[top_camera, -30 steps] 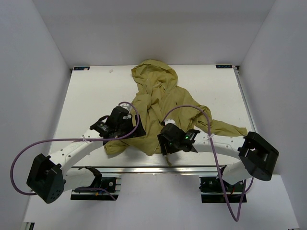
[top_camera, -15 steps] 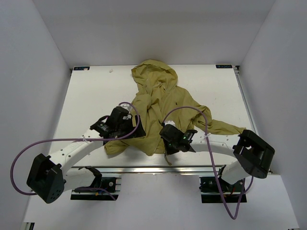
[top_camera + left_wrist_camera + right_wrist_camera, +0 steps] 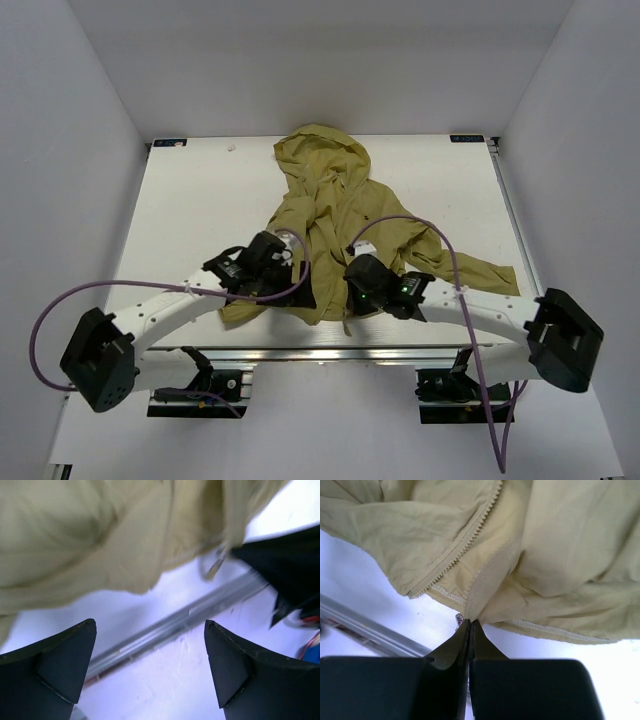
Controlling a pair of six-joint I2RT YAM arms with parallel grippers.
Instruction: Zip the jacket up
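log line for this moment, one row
left gripper: open, empty | right gripper: shut on jacket hem | zipper: undone at bottom

The jacket [image 3: 340,210] lies on the table [image 3: 190,210], hood [image 3: 322,155] rearward, hem [image 3: 322,316] at near edge.

A white bench [image 3: 180,210] carries an olive jacket [image 3: 330,200], which lies crumpled near its middle. The hood [image 3: 322,152] points to the far edge and one sleeve [image 3: 470,266] stretches right. The hem lies by the near edge, just beside a metal rail [image 3: 300,353]. A small black tag [image 3: 170,142] sits at the far left corner.
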